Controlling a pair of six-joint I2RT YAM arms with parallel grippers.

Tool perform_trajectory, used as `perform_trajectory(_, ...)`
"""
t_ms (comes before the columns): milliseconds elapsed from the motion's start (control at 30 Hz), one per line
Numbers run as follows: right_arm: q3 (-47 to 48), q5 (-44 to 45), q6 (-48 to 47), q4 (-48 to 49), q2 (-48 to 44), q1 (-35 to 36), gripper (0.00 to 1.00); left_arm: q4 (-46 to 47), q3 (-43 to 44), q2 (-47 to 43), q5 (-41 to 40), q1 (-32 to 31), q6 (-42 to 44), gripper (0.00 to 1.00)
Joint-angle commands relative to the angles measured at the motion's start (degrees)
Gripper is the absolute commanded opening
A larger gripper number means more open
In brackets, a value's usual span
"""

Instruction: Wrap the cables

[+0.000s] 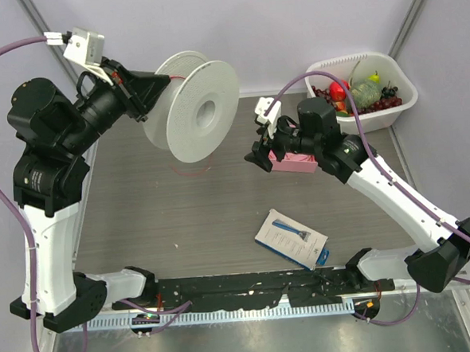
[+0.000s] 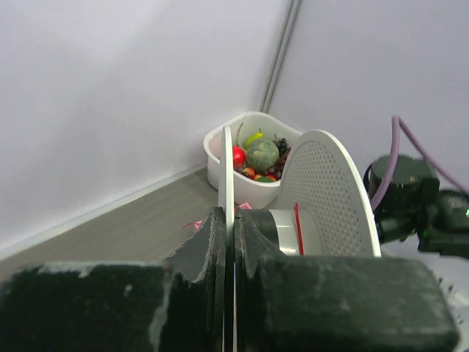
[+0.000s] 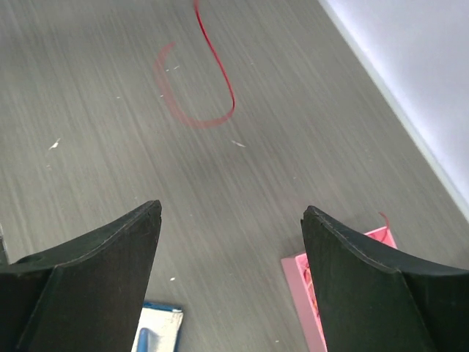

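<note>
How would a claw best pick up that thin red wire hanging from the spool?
Likely from the side, right claw closing across the straight strand of the thin red wire near its loop; it hangs above the grey table, leaving room to close on it sideways.

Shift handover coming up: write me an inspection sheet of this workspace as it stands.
Surface: grey wood-grain table, a few pale specks.
Job's things: red wire hanging in a loose loop from the spool; one red strand on the hub of the white spool.
Clutter: pink box; blue-and-white packet; white basket of fruit.
Grippers: left gripper, jaws shut on a spool flange; right gripper, jaws open above the table, holding nothing.
Cables: purple hoses along both arms.
Surroundings: pale walls; nothing else seen.
</note>
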Motion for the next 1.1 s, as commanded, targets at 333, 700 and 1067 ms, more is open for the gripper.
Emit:
perform_trajectory(333,-21.8,-3.4,17.7,33.3,-6.9,1.6,0.82,15.7,-2.2,-2.7,-9.1,2.1,-13.9,0.00)
perform_trajectory(700,-30.8,15.1,12.9,45.9,-4.7,3.8,0.80,20.5,-2.1,-2.5,-5.5,2.1,-20.0,0.00)
perform_trajectory(1067,-31.3,12.8,12.8,47.3,0.3,2.8,0.72,21.5,-1.1,-2.0,-6.2,2.1,-20.5,0.00)
